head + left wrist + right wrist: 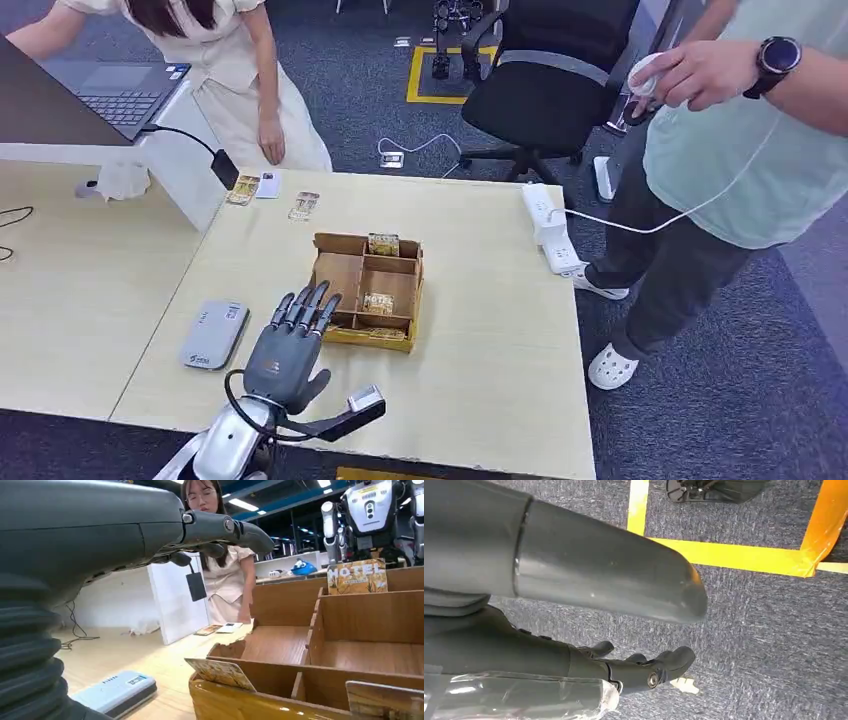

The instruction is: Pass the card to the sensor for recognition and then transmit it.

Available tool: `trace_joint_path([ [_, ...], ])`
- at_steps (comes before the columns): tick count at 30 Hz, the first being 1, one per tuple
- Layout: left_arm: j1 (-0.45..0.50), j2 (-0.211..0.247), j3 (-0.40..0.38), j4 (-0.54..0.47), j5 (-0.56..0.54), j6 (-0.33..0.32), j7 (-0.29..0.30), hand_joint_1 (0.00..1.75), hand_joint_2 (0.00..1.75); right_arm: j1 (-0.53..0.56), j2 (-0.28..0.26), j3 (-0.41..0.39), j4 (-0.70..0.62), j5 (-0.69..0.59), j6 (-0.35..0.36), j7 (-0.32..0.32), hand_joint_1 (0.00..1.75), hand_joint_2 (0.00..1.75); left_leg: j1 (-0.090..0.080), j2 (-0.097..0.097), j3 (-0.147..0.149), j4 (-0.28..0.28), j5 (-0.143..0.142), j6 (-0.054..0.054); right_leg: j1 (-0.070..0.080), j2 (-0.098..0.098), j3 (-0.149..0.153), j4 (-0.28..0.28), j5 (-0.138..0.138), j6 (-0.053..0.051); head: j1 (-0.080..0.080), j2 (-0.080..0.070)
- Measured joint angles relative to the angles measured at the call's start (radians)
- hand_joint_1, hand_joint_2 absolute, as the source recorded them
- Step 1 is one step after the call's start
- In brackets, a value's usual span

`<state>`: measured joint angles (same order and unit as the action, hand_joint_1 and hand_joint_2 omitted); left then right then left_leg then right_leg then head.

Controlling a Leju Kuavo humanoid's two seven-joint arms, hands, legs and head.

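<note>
Evidently we were at the pick-up, our left hand (290, 345) hovering flat with its dark fingers (305, 308) stretched out and apart, holding nothing, their tips just over the near wall of the brown partitioned cardboard box (345, 272); our right hand (639, 667) hung over grey carpet, fingers held open on nothing. Directly below and ahead of those left fingertips a patterned yellow card (220, 673) leaned up out of the nearest compartment, so we judged the sound move was to lower, pinch its free top edge between thumb and finger, and lift straight up clear of the dividers. Well off to the hand's left lay the flat grey rectangular sensor (214, 335), where the card would then need to go.
</note>
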<state>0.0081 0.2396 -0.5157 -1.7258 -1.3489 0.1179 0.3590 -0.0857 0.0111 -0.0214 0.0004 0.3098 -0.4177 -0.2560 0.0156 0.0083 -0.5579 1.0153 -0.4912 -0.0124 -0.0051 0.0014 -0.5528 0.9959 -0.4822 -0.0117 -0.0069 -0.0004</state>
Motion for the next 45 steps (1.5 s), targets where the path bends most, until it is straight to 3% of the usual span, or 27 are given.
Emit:
trace_joint_path([
  [25,-0.04,-0.027,0.06,0.106,-0.022,-0.013,0.03,0.0,1.75,-0.017,0.0,0.074,0.0,-0.048,0.003,0.01,0.0,0.0,0.0,0.0,0.0,0.0,0.0,0.0,0.0,0.0,0.0,0.0,0.0,0.0,0.0,0.0],
  [26,-0.04,-0.027,0.062,0.107,-0.018,-0.015,0.028,1.75,1.75,-0.016,0.0,0.075,0.0,-0.051,0.003,0.009,0.0,0.0,0.0,0.0,0.0,0.0,0.0,0.0,0.0,0.0,0.0,0.0,0.0,0.0,0.0,0.0],
  [31,-0.04,-0.027,0.063,0.113,0.013,-0.054,0.015,1.75,1.75,-0.023,0.0,0.085,0.0,-0.063,0.006,0.014,0.0,0.0,0.0,0.0,0.0,0.0,0.0,0.0,0.0,0.0,0.0,0.0,0.0,0.0,0.0,0.0],
  [45,-0.044,-0.027,0.07,0.115,0.051,-0.036,0.015,1.75,1.75,-0.029,0.0,0.104,0.0,-0.084,0.006,0.021,0.0,0.0,0.0,0.0,0.0,0.0,0.0,0.0,0.0,0.0,0.0,0.0,0.0,0.0,0.0,0.0],
])
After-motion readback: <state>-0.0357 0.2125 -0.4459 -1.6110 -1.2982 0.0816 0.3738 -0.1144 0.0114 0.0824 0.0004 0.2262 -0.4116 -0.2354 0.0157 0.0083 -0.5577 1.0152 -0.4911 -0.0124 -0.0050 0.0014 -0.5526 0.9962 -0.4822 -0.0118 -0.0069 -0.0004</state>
